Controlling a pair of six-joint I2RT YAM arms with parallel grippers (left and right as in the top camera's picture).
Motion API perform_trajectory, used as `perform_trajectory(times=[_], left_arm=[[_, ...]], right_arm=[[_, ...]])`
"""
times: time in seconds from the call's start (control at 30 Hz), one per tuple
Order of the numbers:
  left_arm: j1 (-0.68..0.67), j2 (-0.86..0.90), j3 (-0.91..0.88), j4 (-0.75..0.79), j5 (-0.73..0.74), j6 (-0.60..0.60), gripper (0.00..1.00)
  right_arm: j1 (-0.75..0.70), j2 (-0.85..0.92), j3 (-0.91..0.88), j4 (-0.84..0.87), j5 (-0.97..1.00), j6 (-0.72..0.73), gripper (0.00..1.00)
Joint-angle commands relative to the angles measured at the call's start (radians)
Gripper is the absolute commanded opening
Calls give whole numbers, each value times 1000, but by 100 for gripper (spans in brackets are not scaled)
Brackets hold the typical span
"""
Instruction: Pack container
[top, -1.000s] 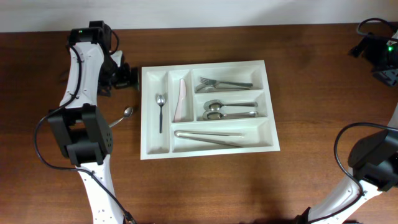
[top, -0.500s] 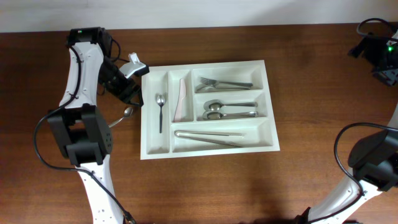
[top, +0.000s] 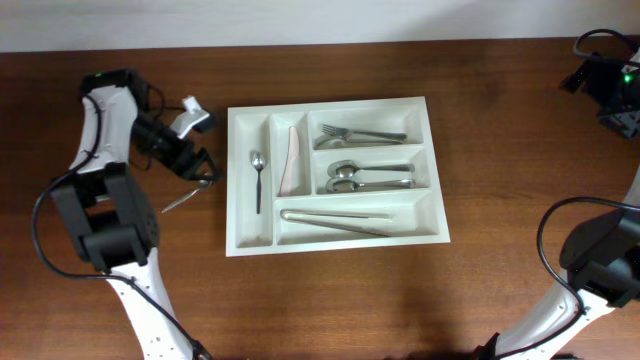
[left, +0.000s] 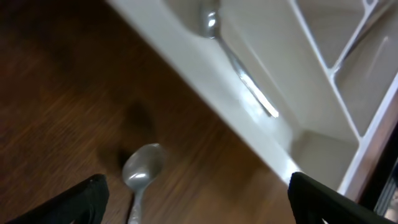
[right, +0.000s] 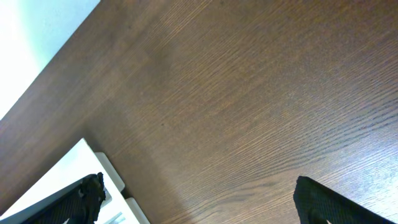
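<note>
The container (top: 255, 232), a white five-compartment cutlery tray, sits mid-table (top: 330, 305), nearer the far edge. Its leftmost narrow slot holds one teaspoon (top: 258, 178). The next holds one pale flat utensil (top: 291, 158), too indistinct to name. The top wide bay has overlapping forks (top: 362, 133) that are hard to count. The middle bay has two spoons (top: 365, 178), and the bottom bay one long metal piece (top: 335, 217), possibly tongs. One loose spoon (top: 183, 198) lies on the wood just left of the tray. Its bowl is under the left gripper (top: 203, 145), and its handle is cut off in the wrist view. That gripper's jaws are spread wide and hold nothing. The right gripper (right: 199, 199) is likewise gaping over bare wood.
</note>
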Motion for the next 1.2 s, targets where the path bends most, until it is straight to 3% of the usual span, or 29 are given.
perform_trajectory(times=[0.0,0.3,0.97,1.17], left_arm=[[10,-5,-20,21,56,79,93],[4,4,-40,98,66,116,93],[11,137,-40,99,56,115,89],[26,137,-40,88,63,115,79]], right_arm=[[-5,-2,-3,0,-5,8,99],[-5,-2,-3,0,-5,8,99],[-5,-2,-3,0,-5,8,99],[-5,-2,-3,0,-5,8,99]])
